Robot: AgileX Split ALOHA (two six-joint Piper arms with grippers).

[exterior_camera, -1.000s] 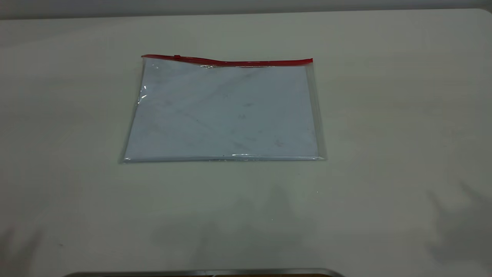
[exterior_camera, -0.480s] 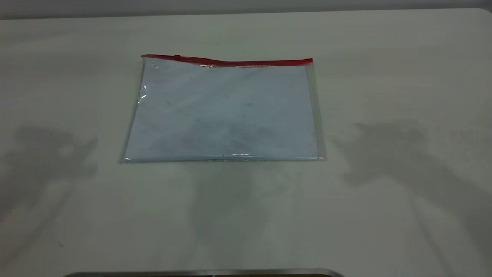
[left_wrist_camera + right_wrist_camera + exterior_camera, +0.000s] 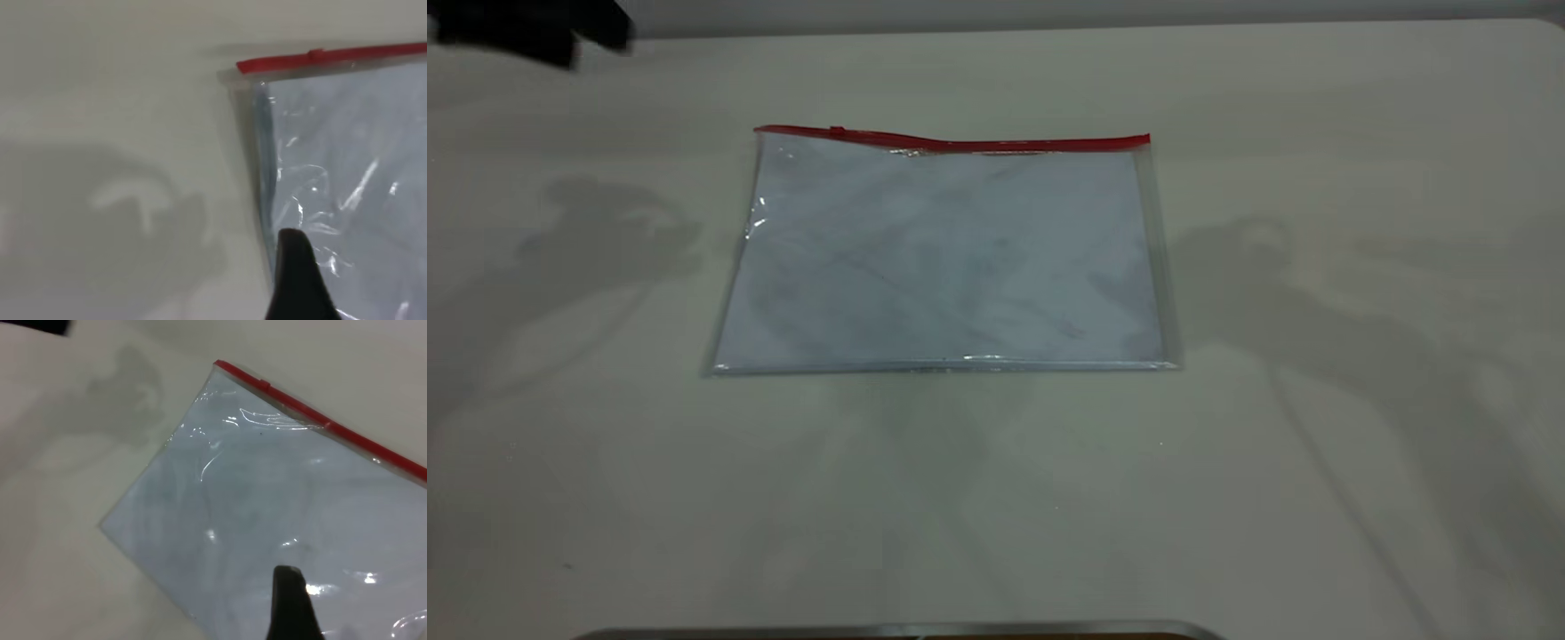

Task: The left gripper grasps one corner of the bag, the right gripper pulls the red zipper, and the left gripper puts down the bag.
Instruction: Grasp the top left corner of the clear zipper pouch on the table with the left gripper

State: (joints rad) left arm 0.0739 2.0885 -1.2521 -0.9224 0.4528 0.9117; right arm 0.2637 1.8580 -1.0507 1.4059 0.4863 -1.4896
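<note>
Bag [image 3: 947, 258] flat on table [image 3: 1316, 498], untouched. Red zipper [image 3: 960, 142] along far long edge, running left-right; slider tab [image 3: 837, 132] near left end.

Left gripper [image 3: 297, 280] above bag's left short edge, zipper-end corner just ahead of fingertip; nothing held, open, only one finger shows.

Right gripper [image 3: 290, 607] over bag's middle, zipper ahead of it; nothing held, opening cannot tell.

Judgement: left gripper nearer corner; grasp not yet begun.
</note>
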